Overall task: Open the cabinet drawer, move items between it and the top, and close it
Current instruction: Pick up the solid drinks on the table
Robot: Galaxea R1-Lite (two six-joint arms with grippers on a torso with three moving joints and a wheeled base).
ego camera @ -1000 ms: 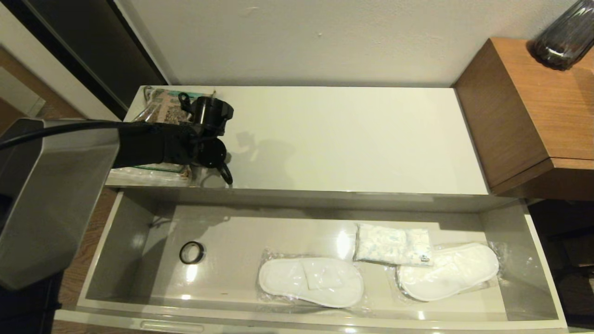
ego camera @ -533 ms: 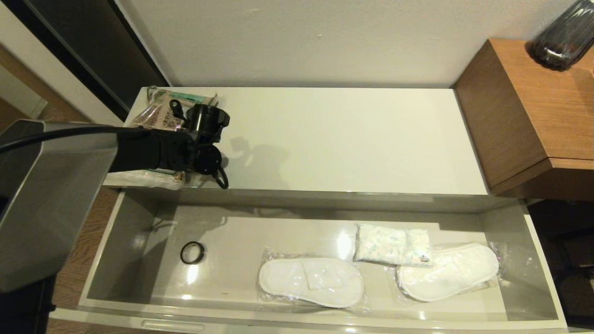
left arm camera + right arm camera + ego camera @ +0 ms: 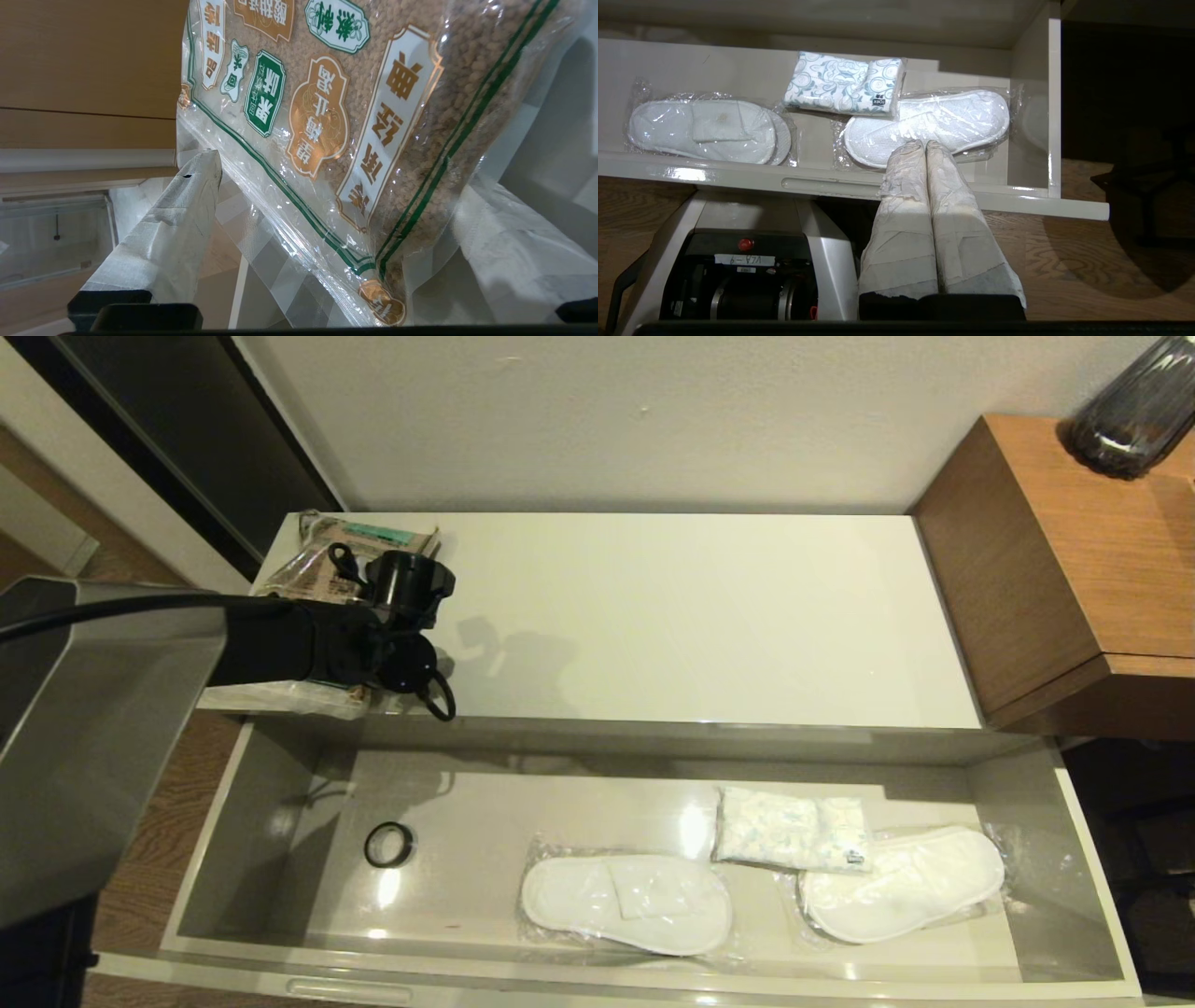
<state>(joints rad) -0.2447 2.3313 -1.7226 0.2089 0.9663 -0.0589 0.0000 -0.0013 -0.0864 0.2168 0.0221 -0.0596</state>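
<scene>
Meanwhile, a packet between open jaws above an open drawer

Meanwhile, at the low cabinet, the left gripper (image 3: 322, 224) reaches over the top (image 3: 709, 616) at about ten o'clock of the scene, its jaws open around the clear edge of the brown-and-green packet (image 3: 327, 560). The wrist camera shows the packet (image 3: 336, 116) filling the space between a taped finger (image 3: 177, 233) and the other, half hidden behind the plastic. From the head camera the packet lies at the top's left end, partly under the black wrist.

Below, the cabinet drawer (image 3: 243, 821) stands pulled fully out. The black tape roll (image 3: 387, 846) lies on its floor at about eight o'clock, well apart from the rest. The white patterned pack (image 3: 794, 829) sits at about four o'clock, its edge overlapping one wrapped slipper (image 3: 901, 882); a second wrapped slipper (image 3: 625, 902) lies just beside, nearer the middle.

The right gripper (image 3: 924, 147) hangs in front of the drawer's right end, jaws pressed together on nothing. A brown wooden unit (image 3: 1074, 569) carrying a dark glass vase (image 3: 1134, 411) stands at two o'clock.
</scene>
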